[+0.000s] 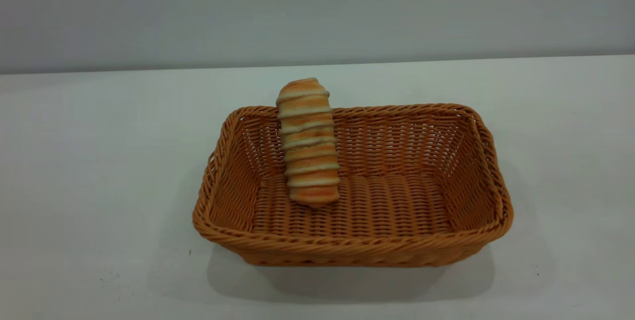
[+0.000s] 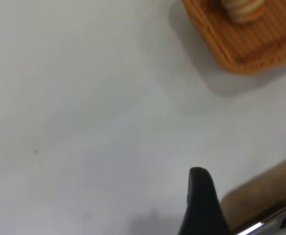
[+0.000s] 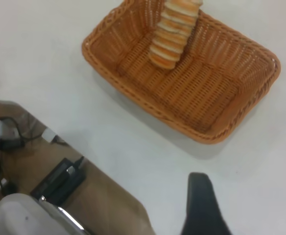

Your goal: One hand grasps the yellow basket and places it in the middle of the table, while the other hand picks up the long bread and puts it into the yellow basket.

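The bread is leaning inside the basket, one end on the floor, the other over the far rim. The basket is sitting mid-bench. Both steps are looking done. Each wrist view is showing only one dark fingertip, so I cannot tell either gripper's state.

Neither of my arms shows in the exterior view. From the left wrist I see one dark finger of my left hand, hanging over bare worktop, well clear of the yellow basket. My right hand shows one dark finger too, likewise clear of it.
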You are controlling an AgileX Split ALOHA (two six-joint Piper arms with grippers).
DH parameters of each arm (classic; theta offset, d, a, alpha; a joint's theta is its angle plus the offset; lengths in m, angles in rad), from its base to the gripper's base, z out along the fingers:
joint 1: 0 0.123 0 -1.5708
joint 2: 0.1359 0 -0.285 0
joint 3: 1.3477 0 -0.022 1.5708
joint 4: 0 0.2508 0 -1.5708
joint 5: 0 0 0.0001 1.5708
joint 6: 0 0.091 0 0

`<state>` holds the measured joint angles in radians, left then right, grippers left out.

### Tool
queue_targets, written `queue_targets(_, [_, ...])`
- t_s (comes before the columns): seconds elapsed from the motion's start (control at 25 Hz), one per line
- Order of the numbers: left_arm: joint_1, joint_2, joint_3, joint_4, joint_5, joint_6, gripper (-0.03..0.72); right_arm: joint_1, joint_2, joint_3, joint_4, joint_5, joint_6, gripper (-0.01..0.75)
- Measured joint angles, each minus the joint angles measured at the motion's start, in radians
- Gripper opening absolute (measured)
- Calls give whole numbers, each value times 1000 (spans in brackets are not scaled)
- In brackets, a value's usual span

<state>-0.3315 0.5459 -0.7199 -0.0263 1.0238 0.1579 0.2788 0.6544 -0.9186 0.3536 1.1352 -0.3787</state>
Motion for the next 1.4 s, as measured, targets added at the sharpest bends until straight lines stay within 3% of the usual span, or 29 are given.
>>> queue_targets(0.36, [0,-362,167,-2,124,-21,548,0,-239,224,-4,17,34,534])
queue_targets(0.64, [0,-527,217,1,132,-22,548,0,-383,326,-52,21,82,534])
queue_targets(1.4, [0,-568,231,9,116,-25,546,0,-578,440,-263,6,228,534])
